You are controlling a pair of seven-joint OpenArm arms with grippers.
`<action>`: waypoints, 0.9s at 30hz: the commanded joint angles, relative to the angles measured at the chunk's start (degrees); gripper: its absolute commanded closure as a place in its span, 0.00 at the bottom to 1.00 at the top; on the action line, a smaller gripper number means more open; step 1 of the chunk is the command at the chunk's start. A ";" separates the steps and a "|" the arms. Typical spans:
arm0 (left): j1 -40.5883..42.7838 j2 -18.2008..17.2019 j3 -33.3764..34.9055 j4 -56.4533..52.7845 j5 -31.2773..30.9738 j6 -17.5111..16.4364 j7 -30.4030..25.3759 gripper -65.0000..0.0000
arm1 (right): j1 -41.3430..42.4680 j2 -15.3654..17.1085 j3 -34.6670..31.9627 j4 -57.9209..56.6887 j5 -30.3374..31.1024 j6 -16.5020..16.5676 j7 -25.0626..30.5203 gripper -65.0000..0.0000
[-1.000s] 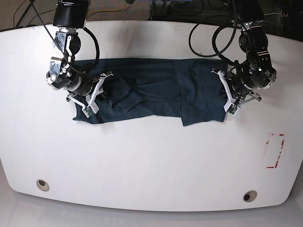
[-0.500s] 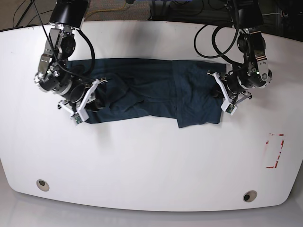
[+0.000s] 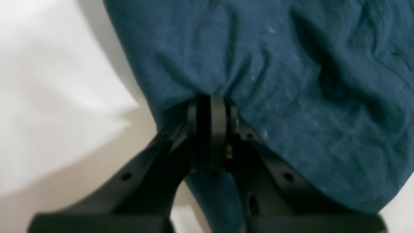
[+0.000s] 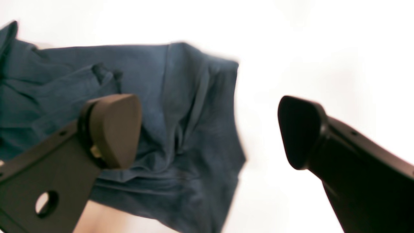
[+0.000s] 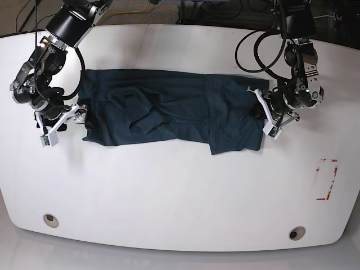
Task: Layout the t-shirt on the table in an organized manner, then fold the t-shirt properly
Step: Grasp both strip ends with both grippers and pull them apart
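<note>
Stretching the shirt (image 5: 169, 115) flat is the step in hand, and it is lying as a long, rumpled band across the far half of the worktop (image 5: 180, 191), closer to the far edge than the near one. The left tool (image 3: 212, 106) is pinching the shirt's hem, its pads pressed together on a small gather of cloth, while the right tool (image 4: 210, 129) is standing spread and empty, just off the shirt's other end. To do this well, I judge the right tool should be taking a fresh corner before either arm is pulling, with both pulling gently outward and low so the creases are easing without dragging the whole shirt. The left wrist view is showing the pinch itself, which the base view is hiding; the base view alone is giving the full crumpled outline.
</note>
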 commanded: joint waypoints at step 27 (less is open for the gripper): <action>0.23 -1.28 0.18 -0.06 2.91 0.38 3.21 0.94 | -0.72 3.94 -4.23 -21.29 17.36 -0.05 2.91 0.00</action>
